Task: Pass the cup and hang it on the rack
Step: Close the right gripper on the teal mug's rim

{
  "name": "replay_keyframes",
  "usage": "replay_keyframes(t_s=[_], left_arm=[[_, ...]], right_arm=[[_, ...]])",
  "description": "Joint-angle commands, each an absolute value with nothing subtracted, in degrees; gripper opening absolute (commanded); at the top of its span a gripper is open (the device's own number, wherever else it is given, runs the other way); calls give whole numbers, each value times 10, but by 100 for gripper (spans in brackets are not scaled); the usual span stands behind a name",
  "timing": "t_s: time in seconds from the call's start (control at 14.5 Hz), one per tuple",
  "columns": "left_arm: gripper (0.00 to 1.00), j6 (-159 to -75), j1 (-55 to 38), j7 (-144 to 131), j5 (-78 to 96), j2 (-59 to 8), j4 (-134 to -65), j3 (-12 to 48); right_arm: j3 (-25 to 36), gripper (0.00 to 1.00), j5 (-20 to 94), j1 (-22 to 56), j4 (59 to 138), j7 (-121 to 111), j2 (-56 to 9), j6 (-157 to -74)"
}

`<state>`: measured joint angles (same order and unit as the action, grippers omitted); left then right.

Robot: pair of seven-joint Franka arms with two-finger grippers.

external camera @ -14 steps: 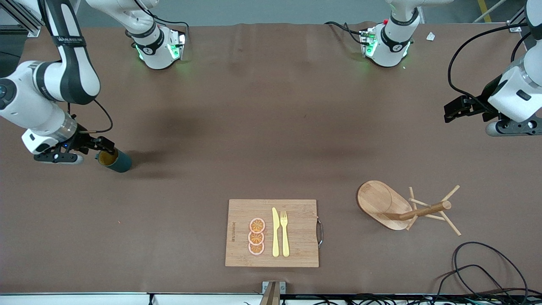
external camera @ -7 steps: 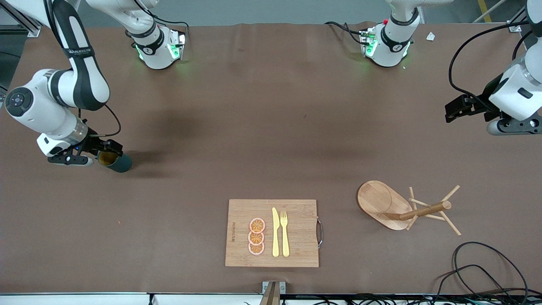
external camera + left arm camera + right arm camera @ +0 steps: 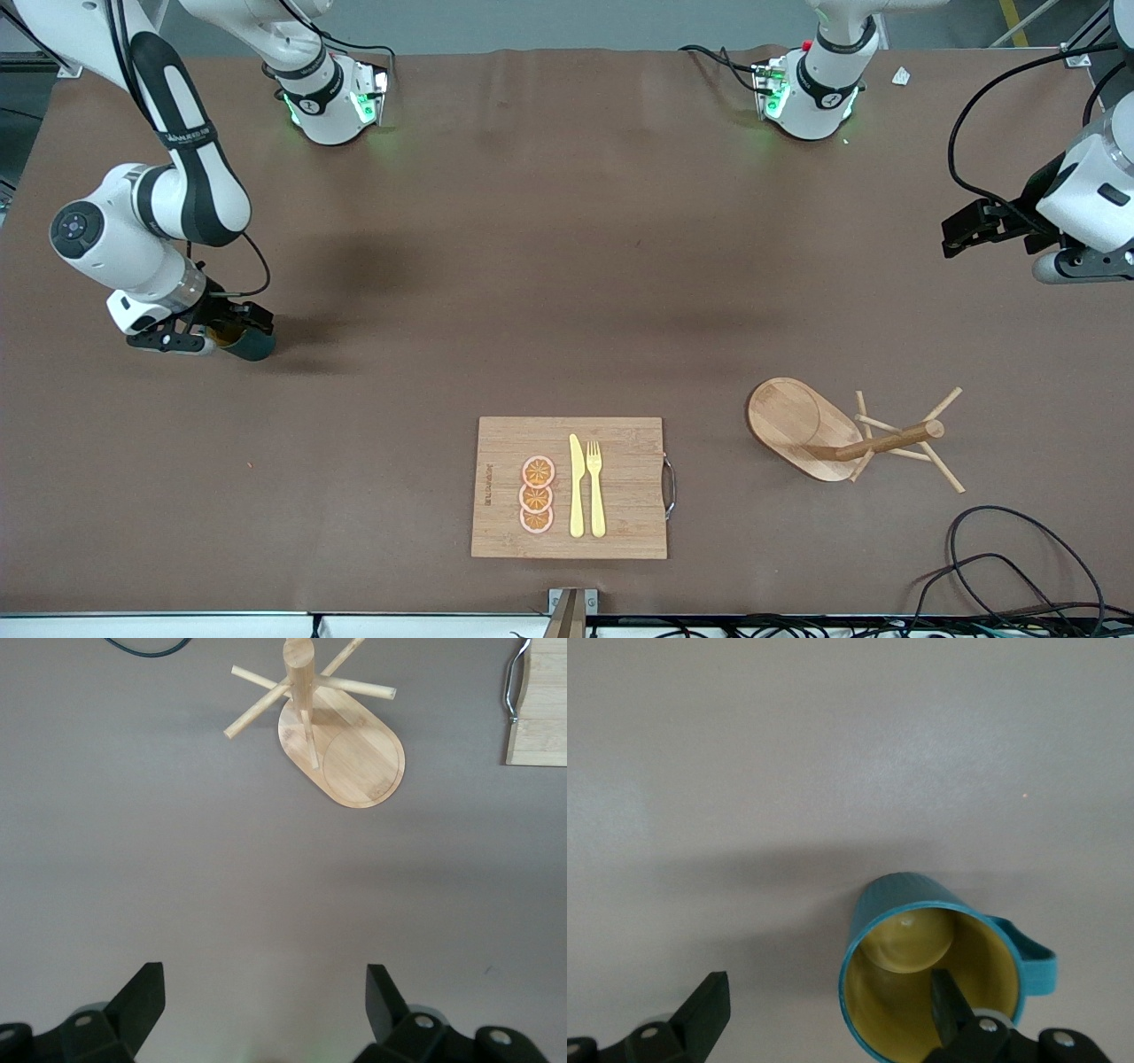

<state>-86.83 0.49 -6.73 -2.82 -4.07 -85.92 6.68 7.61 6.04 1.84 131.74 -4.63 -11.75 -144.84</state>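
A brown-covered worktop (image 3: 567,266) carries a rectangular bamboo cutting board (image 3: 505,443) and, toward the left arm's end, the light wooden mug tree rack (image 3: 802,425), with the dark teal, yellow-lined cup (image 3: 251,345) at the right arm's end. Since a second ago the right end effector (image 3: 232,328) has shifted over the cup, fingers spread, while the left end effector (image 3: 974,226) hangs open, waiting. Only the right wrist view shows one finger (image 3: 950,1001) inside the cup's rim and its side handle (image 3: 1034,958).

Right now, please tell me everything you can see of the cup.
The cup is dark teal with faint ribs outside, mustard-yellow inside, with a small side handle. It stands upright and empty on the brown table, toward the right arm's end. The open right gripper straddles its rim, one finger inside.
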Motion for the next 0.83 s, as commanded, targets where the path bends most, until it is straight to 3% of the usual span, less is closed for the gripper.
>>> replay_keyframes(t_s=[0.0, 0.21, 0.34, 0.69, 0.76], left_arm=[[100, -862, 9, -60, -37, -46, -846, 70], [100, -862, 9, -58, -36, -46, -846, 70], [100, -862, 9, -55, -34, -46, -846, 70], [100, -862, 4, -56, -31, -46, -846, 70], [100, -862, 8, -56, -31, -46, -846, 70]], right_arm=[[74, 100, 81, 22, 1331, -47, -127, -1477], [74, 100, 82, 20, 1330, -47, -145, -1505], [74, 93, 82, 18, 1329, -47, -155, -1518], [74, 43, 82, 18, 1329, -49, -155, -1520], [74, 37, 82, 18, 1329, -49, -155, -1520]])
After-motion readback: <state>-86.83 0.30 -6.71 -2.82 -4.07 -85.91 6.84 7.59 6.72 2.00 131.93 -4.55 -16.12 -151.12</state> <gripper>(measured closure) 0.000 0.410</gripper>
